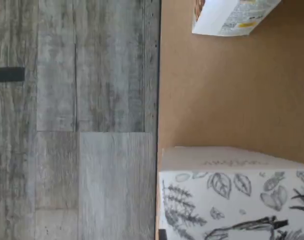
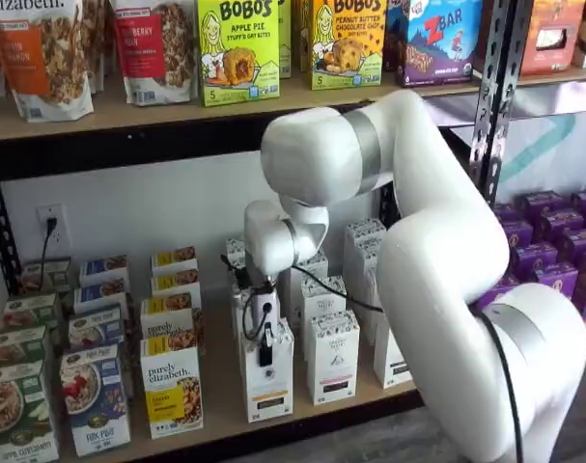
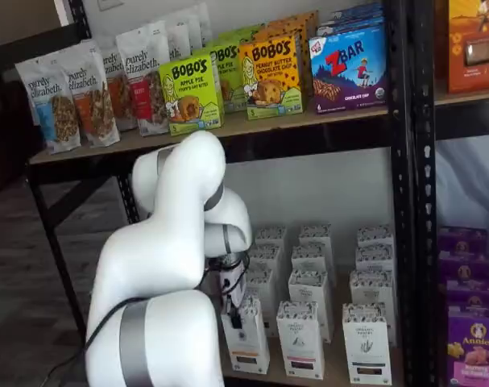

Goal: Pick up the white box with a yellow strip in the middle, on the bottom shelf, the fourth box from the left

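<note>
Clenched on the top of the white box (image 2: 267, 381), the jaws (image 2: 265, 349) reach straight down from the white arm (image 2: 437, 260) at the front of the bottom shelf (image 2: 215, 424). That box stands upright at the front edge of the shelf, with a short yellow-orange strip low on its face and a speckled band around its top. Just to its left stands a wider box with a yellow panel (image 2: 171, 394); to its right a same-shaped white carton with a dark strip (image 2: 332, 355) stands close by — the two are apart. In a shelf view the black fingers (image 3: 237, 313) sit down over the box's top edge, a cable looping beside them. More white cartons stand in rows behind. Through the wrist camera, a leaf-patterned white box top (image 1: 232, 200) lies over the tan shelf board (image 1: 232, 95), whose tan edge runs against grey plank flooring (image 1: 71, 120) — which carton that is, I cannot tell. Another box corner with yellow print (image 1: 232, 17) shows farther along the board.
</note>
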Available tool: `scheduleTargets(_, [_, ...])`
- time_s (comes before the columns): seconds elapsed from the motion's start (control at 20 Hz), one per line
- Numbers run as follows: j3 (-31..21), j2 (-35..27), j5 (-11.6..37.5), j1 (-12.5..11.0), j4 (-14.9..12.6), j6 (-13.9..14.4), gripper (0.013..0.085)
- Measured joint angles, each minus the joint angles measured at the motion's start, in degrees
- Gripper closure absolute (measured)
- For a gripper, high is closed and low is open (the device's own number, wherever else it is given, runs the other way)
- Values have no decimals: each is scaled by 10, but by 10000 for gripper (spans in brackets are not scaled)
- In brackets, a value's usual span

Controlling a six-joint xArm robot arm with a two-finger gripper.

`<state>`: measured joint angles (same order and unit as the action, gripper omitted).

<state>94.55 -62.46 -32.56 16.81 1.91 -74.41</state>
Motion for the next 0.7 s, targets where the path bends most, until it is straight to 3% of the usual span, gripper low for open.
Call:
scheduleTargets(0.45, [-110, 79, 13, 13, -8, 19, 530])
scheduleTargets(0.7, [-203, 138, 50, 25, -24, 45, 530])
